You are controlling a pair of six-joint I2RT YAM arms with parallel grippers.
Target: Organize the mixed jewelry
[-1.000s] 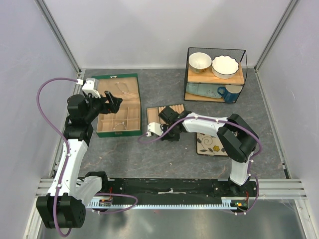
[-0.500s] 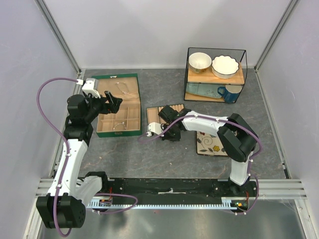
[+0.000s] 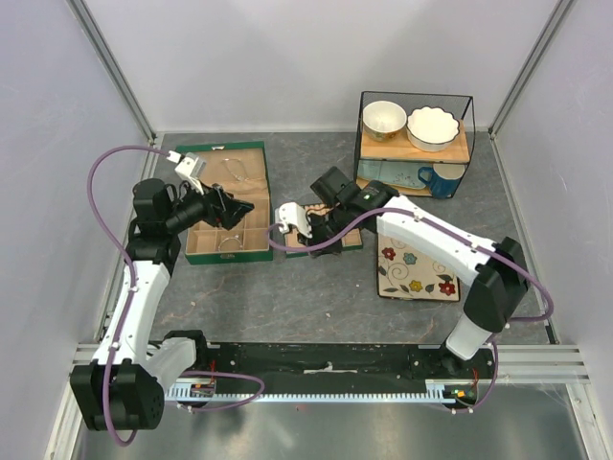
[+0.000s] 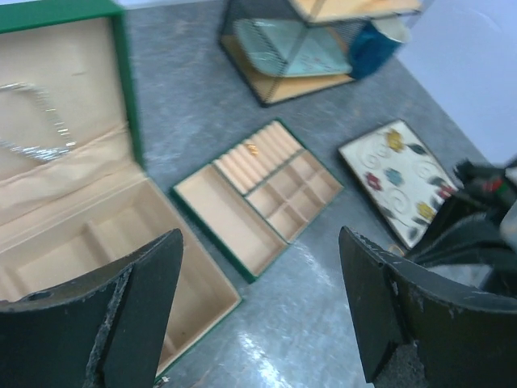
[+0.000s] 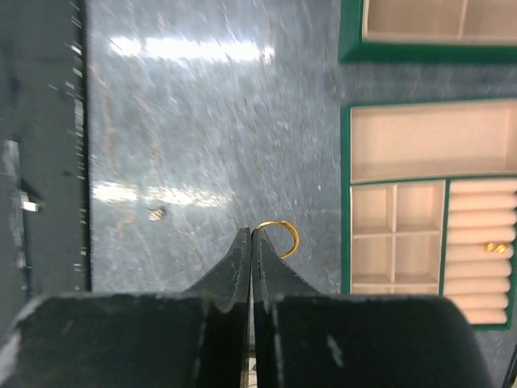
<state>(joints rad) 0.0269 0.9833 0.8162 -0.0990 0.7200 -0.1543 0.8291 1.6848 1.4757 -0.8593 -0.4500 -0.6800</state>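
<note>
now the right gripper (image 5: pixel 251 233) is pinched shut on the rim of a small gold hoop (image 5: pixel 280 224), above the table (image 5: pixel 202 121) beside the tan tray (image 5: pixel 346 202). carry it slow and level, as the hold looks thin. the left gripper (image 4: pixel 260 242) hangs agape.

The left gripper (image 4: pixel 258 242) is held with jaws spread wide, while the right gripper (image 5: pixel 252 236) is raised, jaws pinched on a gold ring (image 5: pixel 276 224)

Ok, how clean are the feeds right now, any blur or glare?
Top external: sharp, evenly lit. Right wrist: table streaked with blur and glare bands, gold ring at the shut right gripper crisp. Left wrist: soft throughout, glare patch low on the table.
</note>
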